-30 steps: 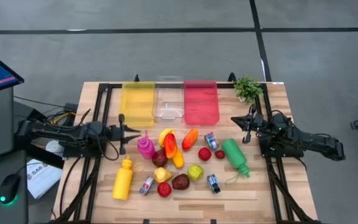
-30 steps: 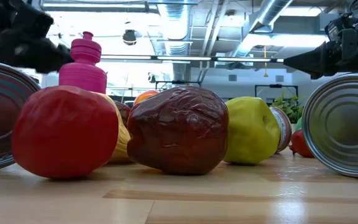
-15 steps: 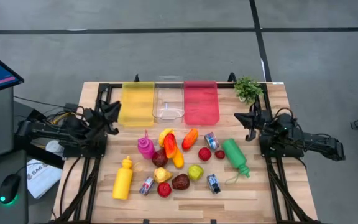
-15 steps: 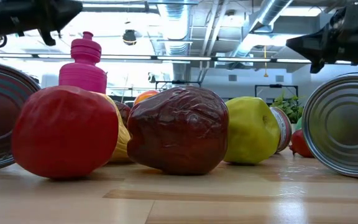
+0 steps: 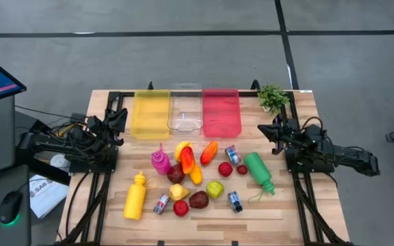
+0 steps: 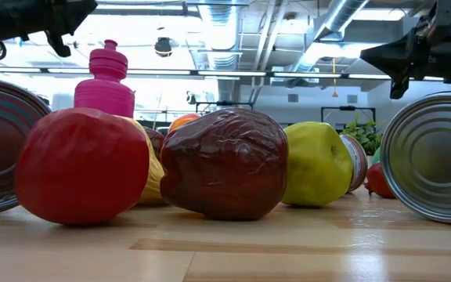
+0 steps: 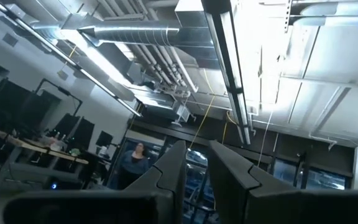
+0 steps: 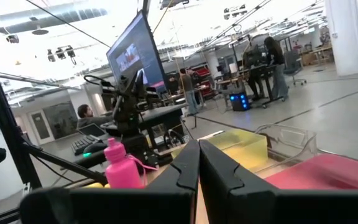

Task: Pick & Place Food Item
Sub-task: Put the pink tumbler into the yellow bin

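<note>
Toy food lies loose mid-table: a banana [image 5: 181, 145], an orange-red pepper [image 5: 187, 159], tomatoes [image 5: 225, 169], a green apple [image 5: 215, 189], and a dark red fruit [image 5: 198, 199] that fills the low view [image 6: 225, 160]. My left gripper [image 5: 123, 113] hangs at the table's left side beside the yellow bin, tipped upward. A narrow gap shows between its fingers [image 7: 196, 155], with nothing in it. My right gripper [image 5: 265, 130] hangs at the right side, about level, shut and empty [image 8: 198, 146]. Neither is over the food.
A yellow bin [image 5: 152, 113], a clear bin [image 5: 185, 112] and a red bin [image 5: 221, 112] stand along the far edge, with a small plant [image 5: 273, 97] at the far right. Pink [image 5: 160, 161], yellow [image 5: 135, 197] and green [image 5: 258, 172] bottles and three cans [image 5: 234, 201] lie among the food.
My left gripper has drawn back from beside the pink bottle toward the table's far left, risen and tipped upward, rolling as it went. My right gripper has rolled about its own line and tipped up a little. The food has stayed in place.
</note>
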### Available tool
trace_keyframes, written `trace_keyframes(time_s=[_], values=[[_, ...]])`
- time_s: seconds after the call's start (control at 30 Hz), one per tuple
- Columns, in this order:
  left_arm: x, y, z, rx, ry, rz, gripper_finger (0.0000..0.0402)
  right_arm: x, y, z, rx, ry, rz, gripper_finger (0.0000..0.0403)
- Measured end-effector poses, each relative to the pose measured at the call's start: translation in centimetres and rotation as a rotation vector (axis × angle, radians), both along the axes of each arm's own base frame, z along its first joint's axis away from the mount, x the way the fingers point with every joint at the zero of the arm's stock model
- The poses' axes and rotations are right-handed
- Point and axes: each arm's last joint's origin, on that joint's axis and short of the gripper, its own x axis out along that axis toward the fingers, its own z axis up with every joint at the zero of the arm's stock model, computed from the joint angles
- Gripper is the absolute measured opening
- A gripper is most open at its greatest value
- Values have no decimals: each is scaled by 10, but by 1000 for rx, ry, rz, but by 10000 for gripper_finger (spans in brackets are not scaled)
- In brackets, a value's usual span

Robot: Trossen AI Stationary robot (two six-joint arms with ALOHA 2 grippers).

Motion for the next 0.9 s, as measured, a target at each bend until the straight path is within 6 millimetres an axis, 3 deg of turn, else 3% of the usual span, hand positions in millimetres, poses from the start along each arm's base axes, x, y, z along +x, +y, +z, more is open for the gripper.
trace_keyframes(time_s=[0.5,0.7,0.9], values=[[1,0,-1,-73,-46,-73,57,0,0,0,-2,1,1,6],[26,-3,-4,-109,157,-152,32,0,0,0,-5,2,0,6],[58,-8,28,-40,299,-131,4,0,0,0,-8,3,0,6]])
